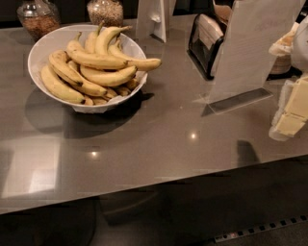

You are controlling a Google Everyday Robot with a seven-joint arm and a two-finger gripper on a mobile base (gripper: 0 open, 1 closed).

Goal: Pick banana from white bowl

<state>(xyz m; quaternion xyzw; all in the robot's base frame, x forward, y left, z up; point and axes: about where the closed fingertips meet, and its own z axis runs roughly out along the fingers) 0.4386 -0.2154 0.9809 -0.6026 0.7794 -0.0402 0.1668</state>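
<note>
A large white bowl (36, 52) stands on the grey counter at the upper left, piled with several yellow bananas (98, 75). One banana (137, 62) lies on top and sticks out over the right rim. My gripper (290, 119), pale cream and white, comes in at the right edge of the view, well above the counter. It is far to the right of the bowl, touches nothing and holds nothing.
Two glass jars of brown grains (38, 18) (105, 10) stand behind the bowl. A white sign in a clear stand (248, 53), a black napkin holder (206, 42) and a white card stand (156, 19) stand between bowl and gripper. The counter's front edge (159, 180) runs across below.
</note>
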